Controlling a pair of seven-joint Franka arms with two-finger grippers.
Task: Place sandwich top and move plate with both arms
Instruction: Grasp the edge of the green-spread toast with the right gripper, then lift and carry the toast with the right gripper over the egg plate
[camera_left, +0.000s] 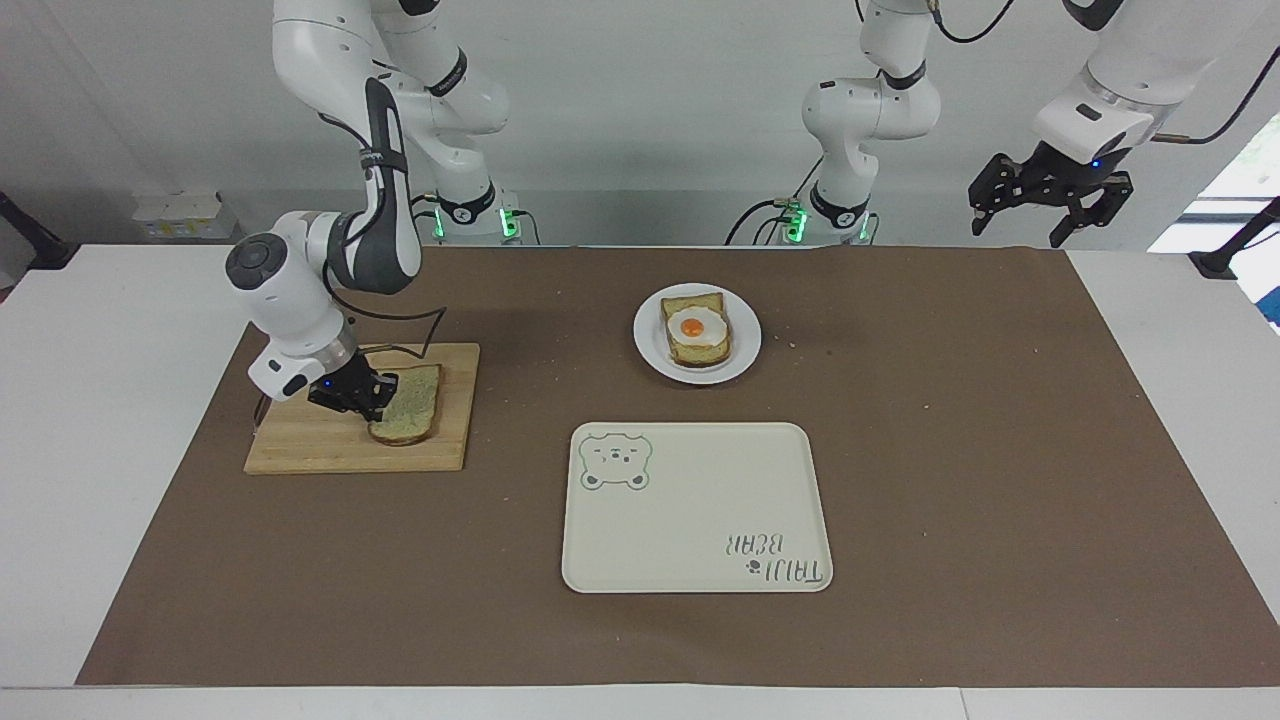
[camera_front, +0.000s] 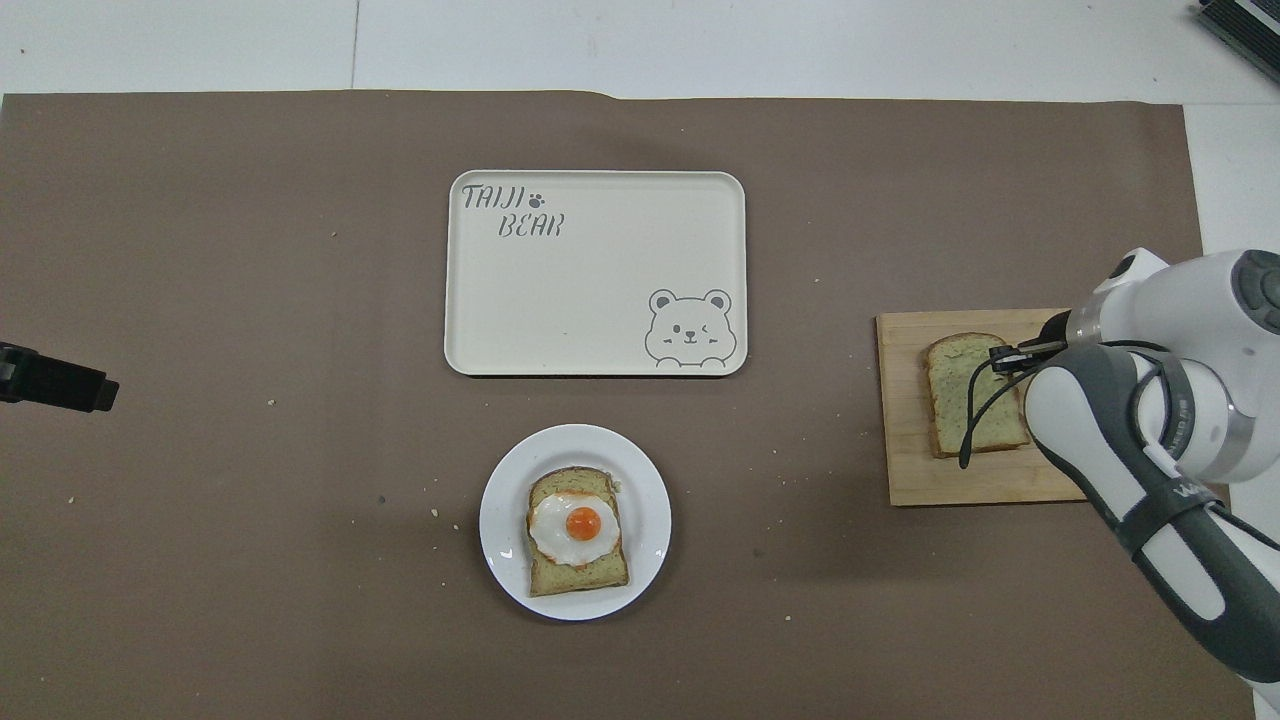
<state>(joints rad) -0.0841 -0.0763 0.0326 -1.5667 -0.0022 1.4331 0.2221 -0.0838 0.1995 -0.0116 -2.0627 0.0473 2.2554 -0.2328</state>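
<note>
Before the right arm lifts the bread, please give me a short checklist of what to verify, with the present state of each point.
1. Right tool shut on the sandwich top, at the slice's edge: ok.
2. Slice already clear of the wooden board: cannot tell.
3. Egg toast lies on the plate, its top uncovered: ok.
4. Nothing stands between board and plate: ok.
5. Left tool open, waiting high over the left arm's end of the table: ok.
6. Tray bare for the plate: ok.
</note>
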